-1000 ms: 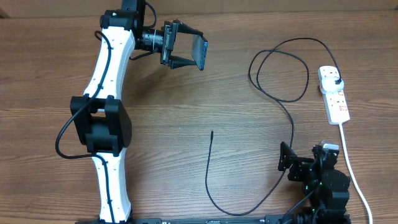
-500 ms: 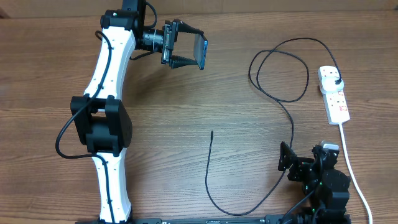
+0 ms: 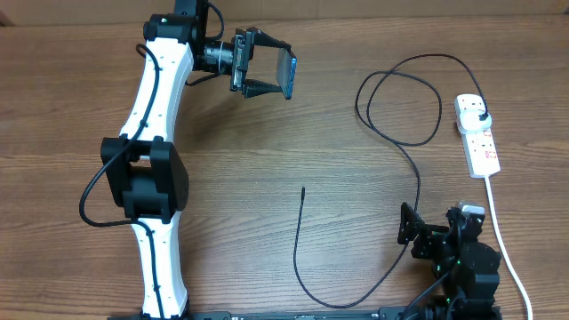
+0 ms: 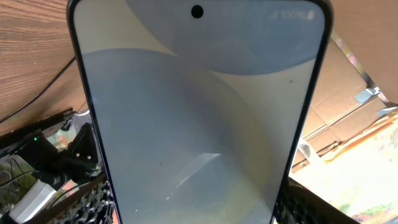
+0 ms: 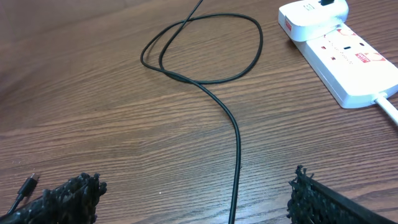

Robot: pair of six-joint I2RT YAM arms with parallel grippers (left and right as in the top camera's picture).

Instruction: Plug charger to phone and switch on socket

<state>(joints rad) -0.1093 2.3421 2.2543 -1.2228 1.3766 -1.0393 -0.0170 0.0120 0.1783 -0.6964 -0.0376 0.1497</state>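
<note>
One phone (image 3: 289,76) (aloft) clamped in left gripper (image 3: 277,69); right gripper (image 5: 193,186) wide apart, empty.

Left pincer (image 3: 281,71) clamps the phone (image 3: 289,76), held far out; right pincer (image 3: 410,224) spread wide, tucked low

The phone (image 4: 199,118) is cut off by the bottom edge.

We take this for a robotics lab: a left arm (image 3: 156,133) and a right arm (image 3: 458,258) stand at the 6 o'clock edge of a wood-grain table (image 3: 267,151). The left wrist view shows cardboard (image 4: 348,93) at 3 o'clock and wired electronics (image 4: 37,168) at 8 o'clock.
</note>
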